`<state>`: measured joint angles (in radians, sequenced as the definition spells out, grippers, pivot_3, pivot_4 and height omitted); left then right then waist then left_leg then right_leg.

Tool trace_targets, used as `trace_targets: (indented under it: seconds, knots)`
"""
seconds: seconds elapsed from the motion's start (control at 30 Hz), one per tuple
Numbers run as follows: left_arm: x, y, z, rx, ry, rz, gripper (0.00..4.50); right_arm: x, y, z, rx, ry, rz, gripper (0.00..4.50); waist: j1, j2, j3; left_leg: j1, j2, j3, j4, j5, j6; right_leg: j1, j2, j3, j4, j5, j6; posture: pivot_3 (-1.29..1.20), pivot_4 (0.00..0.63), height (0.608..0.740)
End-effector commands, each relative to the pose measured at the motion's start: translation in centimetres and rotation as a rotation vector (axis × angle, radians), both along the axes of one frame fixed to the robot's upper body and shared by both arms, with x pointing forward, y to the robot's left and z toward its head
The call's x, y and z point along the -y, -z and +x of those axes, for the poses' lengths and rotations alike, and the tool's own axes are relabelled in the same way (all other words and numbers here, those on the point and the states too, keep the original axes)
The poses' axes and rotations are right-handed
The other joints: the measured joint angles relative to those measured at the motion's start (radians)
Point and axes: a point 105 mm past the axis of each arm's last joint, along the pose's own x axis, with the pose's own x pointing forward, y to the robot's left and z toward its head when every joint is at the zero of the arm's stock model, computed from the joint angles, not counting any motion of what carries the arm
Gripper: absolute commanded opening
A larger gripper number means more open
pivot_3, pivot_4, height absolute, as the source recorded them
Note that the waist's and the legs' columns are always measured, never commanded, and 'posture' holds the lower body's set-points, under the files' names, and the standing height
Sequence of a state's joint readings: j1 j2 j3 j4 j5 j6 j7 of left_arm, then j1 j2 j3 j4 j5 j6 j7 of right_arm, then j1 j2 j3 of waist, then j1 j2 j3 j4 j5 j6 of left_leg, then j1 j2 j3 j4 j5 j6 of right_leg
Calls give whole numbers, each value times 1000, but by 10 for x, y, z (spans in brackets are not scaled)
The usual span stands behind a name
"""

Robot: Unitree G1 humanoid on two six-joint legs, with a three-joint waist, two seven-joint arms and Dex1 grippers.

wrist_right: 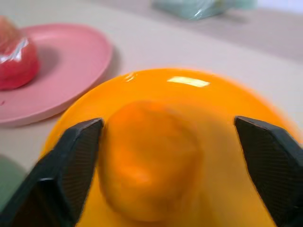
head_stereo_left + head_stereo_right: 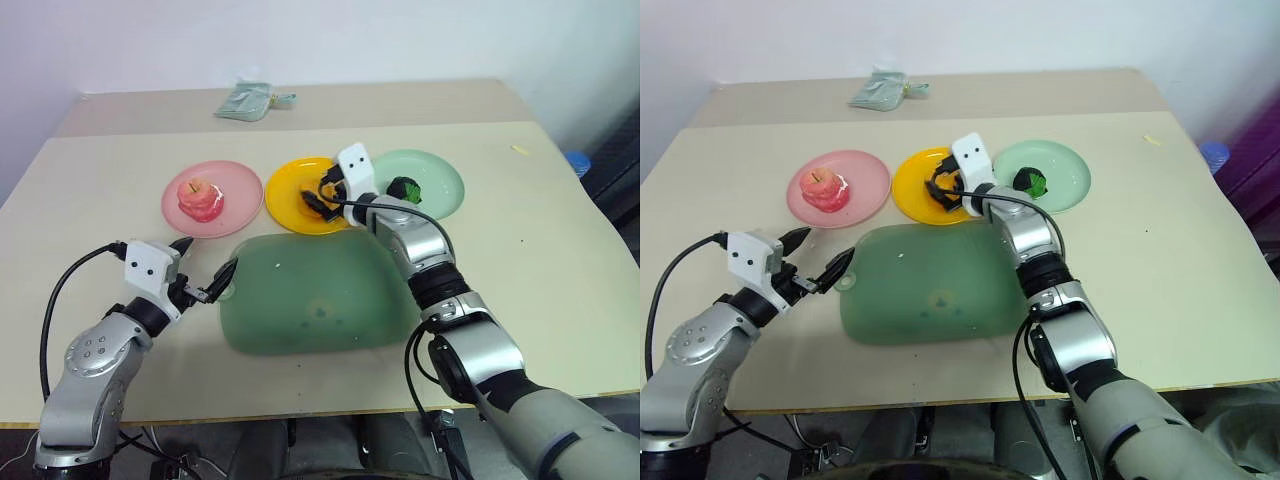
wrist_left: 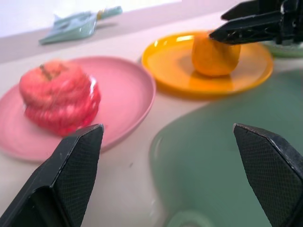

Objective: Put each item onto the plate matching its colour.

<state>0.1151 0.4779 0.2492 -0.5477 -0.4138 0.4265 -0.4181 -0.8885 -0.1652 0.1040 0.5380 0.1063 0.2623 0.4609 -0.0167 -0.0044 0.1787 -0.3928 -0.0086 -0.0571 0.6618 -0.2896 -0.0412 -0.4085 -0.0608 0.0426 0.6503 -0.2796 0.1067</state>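
The red-pink apple [image 2: 200, 198] sits on the pink plate [image 2: 240, 188]. On the pale mint green plate [image 2: 445, 182] lies the dark green-and-black ball [image 2: 405, 188]. The orange-yellow lump [image 3: 215, 56] rests on the yellow plate [image 2: 283, 196], and my right gripper [image 2: 316, 190] stands open around it, one finger on each side; the nearer finger is close to its surface. My left gripper [image 2: 207, 257] is open and empty, low over the table at the left edge of the translucent green board [image 2: 310, 290], pointing toward the plates.
The green board fills the table's middle in front of the plates, its ring tab [image 3: 189, 220] just under my left gripper. A pale teal cloth [image 2: 245, 102] lies at the far edge. The table's far right side is nearly bare.
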Motion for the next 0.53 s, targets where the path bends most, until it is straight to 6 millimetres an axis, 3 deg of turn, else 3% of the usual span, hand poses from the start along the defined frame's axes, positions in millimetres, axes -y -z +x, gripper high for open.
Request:
trace_targets:
  seconds: [0.03,0.2,0.23,0.33,0.43,0.53]
  knots:
    - [-1,-17,-9,40,-13,-7,4500,29,-34,-29,189,-141,2,4404,3,0,0,0,0,0,0,0,0,0,0,0,0,0,0,0,150,740]
    - [-33,-19,-19,-5,-97,30,4500,116,-12,-65,78,-135,-69,4404,1,0,0,1,1,0,0,0,1,2,0,0,-1,0,0,0,150,740]
    - [-51,-17,-21,-20,-150,41,4500,143,-6,-70,45,-73,-75,4404,1,0,0,1,1,0,0,0,1,2,0,0,-1,0,0,0,150,740]
    - [-91,-11,-28,-48,-280,68,4500,192,6,-80,-5,67,-94,4404,-5,1,0,3,2,2,0,0,1,3,3,1,-1,0,0,0,150,740]
    - [-135,-4,-36,-66,-473,91,4500,225,17,-90,-59,173,-94,4404,-7,1,0,4,2,3,0,-1,1,3,5,2,-1,0,-1,0,150,740]
    - [-157,0,-43,-55,-582,74,4500,234,24,-93,-81,204,-107,4404,-5,0,0,3,2,3,0,-1,1,3,5,2,-1,0,0,0,150,740]
